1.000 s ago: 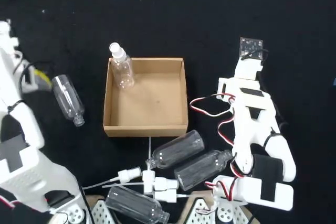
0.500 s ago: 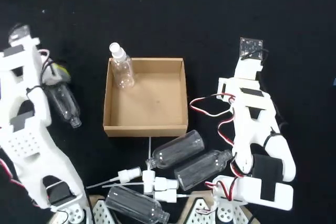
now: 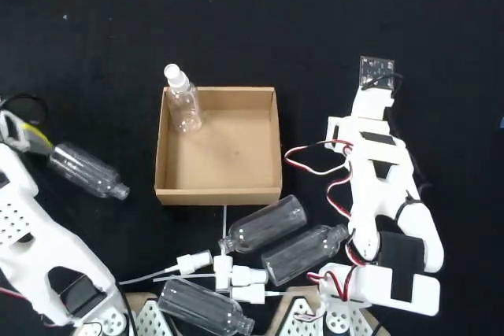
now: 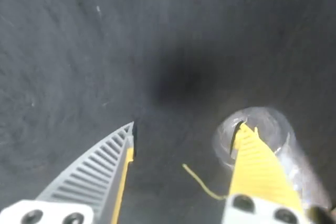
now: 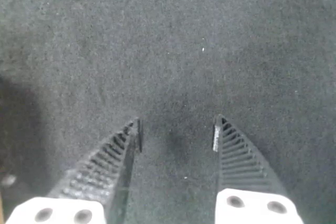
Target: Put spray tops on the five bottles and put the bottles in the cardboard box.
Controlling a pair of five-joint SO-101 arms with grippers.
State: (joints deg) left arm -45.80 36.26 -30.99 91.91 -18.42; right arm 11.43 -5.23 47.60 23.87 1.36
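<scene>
A cardboard box (image 3: pixel 219 192) stands open at the table's middle. One clear bottle with a white spray top (image 3: pixel 183 101) leans in its far left corner. An uncapped bottle (image 3: pixel 85 171) lies on the black cloth left of the box. Its base (image 4: pixel 258 128) shows just behind one finger of my open left gripper (image 4: pixel 186 125), which holds nothing between its fingers. In the high view my left gripper (image 3: pixel 27 135) sits at the bottle's base end. Three more uncapped bottles (image 3: pixel 264 224) (image 3: pixel 303 251) (image 3: pixel 206 308) and loose spray tops (image 3: pixel 230 275) lie in front of the box. My right gripper (image 5: pixel 177 121) hangs open over bare cloth.
The right arm (image 3: pixel 378 163) stretches along the table right of the box, with red and white wires (image 3: pixel 315 159) looping beside it. The left arm's white body (image 3: pixel 39 249) takes up the near left corner. Black cloth (image 3: pixel 260 37) lies behind the box.
The left arm swung in over the lone bottle, then drew back to the left. The bottle shifted left and turned to lie flatter across. The right arm has kept still.
</scene>
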